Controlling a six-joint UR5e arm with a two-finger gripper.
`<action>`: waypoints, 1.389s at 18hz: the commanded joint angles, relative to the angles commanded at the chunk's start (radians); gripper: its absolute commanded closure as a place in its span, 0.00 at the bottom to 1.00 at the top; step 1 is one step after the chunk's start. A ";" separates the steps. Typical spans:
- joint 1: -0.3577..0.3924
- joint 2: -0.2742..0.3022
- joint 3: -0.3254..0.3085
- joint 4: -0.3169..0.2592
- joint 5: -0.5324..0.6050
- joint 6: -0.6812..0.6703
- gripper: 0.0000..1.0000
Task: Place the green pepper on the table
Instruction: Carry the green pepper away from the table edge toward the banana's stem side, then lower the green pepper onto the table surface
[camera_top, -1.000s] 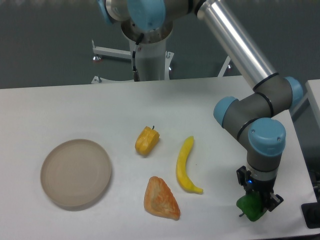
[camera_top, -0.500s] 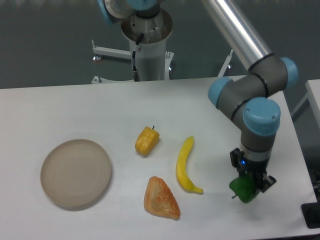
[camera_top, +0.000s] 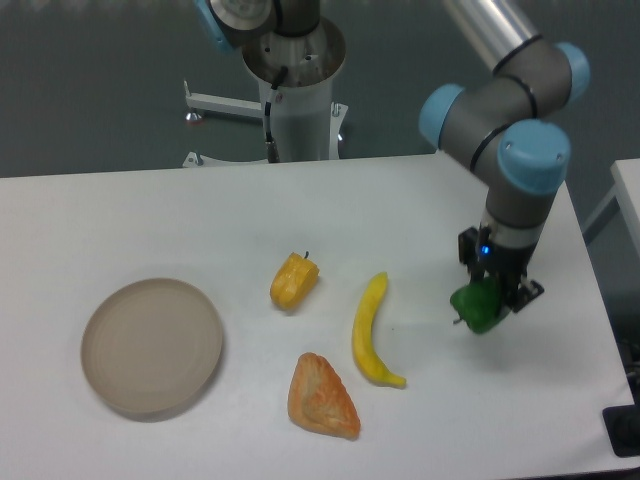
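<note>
Grasp is done; release is not. The green pepper is held in the claw, whose fingers are closed around its upper part, so the pepper hangs from the claw tip, stem pointing lower left. It is judged to be well above the surface, over the right side, well right of the banana. Remaining, as judged: lowering until the pepper rests on the surface, opening of the claw, withdrawal. The yellow pepper, the plate and the orange wedge lie well apart to the left
</note>
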 joint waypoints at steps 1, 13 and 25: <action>0.015 0.009 -0.021 -0.012 -0.002 0.000 0.67; 0.134 0.055 -0.201 -0.048 -0.139 -0.031 0.66; 0.135 0.055 -0.218 -0.045 -0.166 -0.037 0.65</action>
